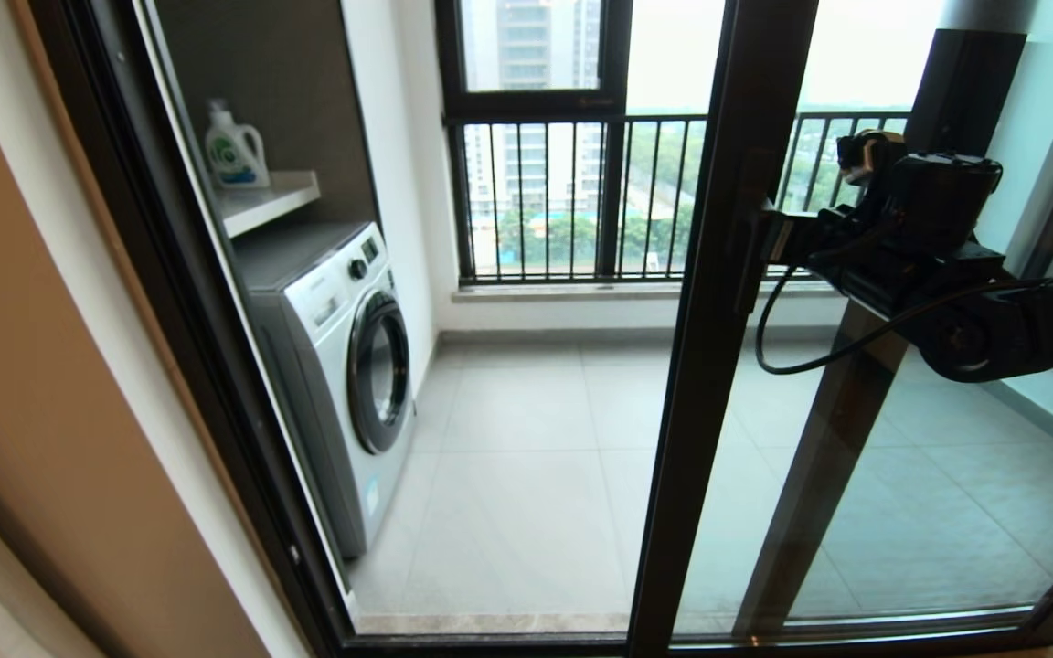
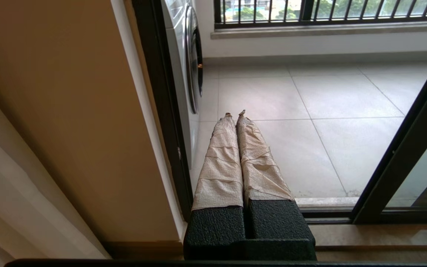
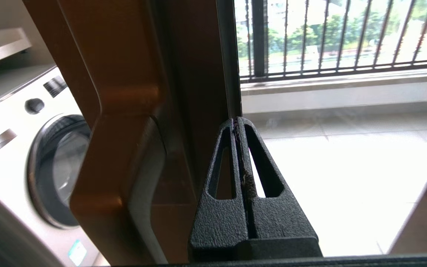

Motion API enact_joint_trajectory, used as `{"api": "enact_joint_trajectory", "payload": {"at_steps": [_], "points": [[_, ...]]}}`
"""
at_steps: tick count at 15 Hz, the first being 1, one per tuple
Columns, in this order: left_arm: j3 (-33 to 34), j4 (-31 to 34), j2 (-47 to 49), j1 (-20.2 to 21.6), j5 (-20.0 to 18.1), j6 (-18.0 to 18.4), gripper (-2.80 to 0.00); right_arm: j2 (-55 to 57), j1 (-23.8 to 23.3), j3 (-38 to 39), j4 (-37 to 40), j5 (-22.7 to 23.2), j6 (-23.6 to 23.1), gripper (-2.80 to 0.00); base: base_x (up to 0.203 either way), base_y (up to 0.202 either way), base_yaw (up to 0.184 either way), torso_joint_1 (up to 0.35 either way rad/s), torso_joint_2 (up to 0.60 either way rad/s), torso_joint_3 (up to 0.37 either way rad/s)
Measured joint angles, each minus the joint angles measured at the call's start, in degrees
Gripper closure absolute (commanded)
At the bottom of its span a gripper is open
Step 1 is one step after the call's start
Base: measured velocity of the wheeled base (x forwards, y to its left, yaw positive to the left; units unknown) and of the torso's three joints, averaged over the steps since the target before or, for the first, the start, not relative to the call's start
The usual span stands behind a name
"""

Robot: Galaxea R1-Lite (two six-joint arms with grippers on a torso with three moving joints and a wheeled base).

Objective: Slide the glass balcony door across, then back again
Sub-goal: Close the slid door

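Note:
The glass balcony door (image 1: 718, 320) stands partly slid across, its dark stile right of the middle of the head view and the doorway open to its left. Its vertical bar handle (image 1: 748, 265) sits on that stile. My right gripper (image 1: 773, 242) is shut with nothing between its fingers, and its tips rest against the stile at handle height. In the right wrist view the shut right gripper (image 3: 237, 120) touches the stile's edge just beside the handle (image 3: 121, 148). My left gripper (image 2: 235, 114), its fingers wrapped in beige tape, is shut and hangs low near the door jamb; the door's stile (image 2: 402, 155) lies off to its side.
On the balcony, a white washing machine (image 1: 344, 366) stands against the left wall, under a shelf (image 1: 266, 201) with a detergent bottle (image 1: 234, 151). A black-barred railing window (image 1: 581, 201) closes the far side. The fixed dark frame (image 1: 170, 320) borders the opening, above the floor track (image 1: 490, 640).

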Motion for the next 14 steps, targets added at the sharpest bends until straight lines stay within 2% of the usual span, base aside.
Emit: {"api": "enact_joint_trajectory", "payload": {"at_steps": [4,9,12,14], "points": [[0.0,0.0,0.0,0.0,0.0,0.0,0.0,1.4,2.3,-1.0,0.2,-2.5,0.0,0.0,0.0,0.0,0.0,0.0,0.0,0.0],[0.0,0.0,0.0,0.0,0.0,0.1,0.0,2.8,5.4,-2.0,0.1,-3.4,0.0,0.0,0.0,0.0,0.0,0.0,0.0,0.0],[0.0,0.0,0.0,0.0,0.0,0.0,0.0,4.2,8.5,-4.4,0.3,-6.7,0.0,0.0,0.0,0.0,0.0,0.0,0.0,0.0],[0.0,0.0,0.0,0.0,0.0,0.0,0.0,5.0,10.1,-5.2,0.3,-7.1,0.0,0.0,0.0,0.0,0.0,0.0,0.0,0.0]]}}
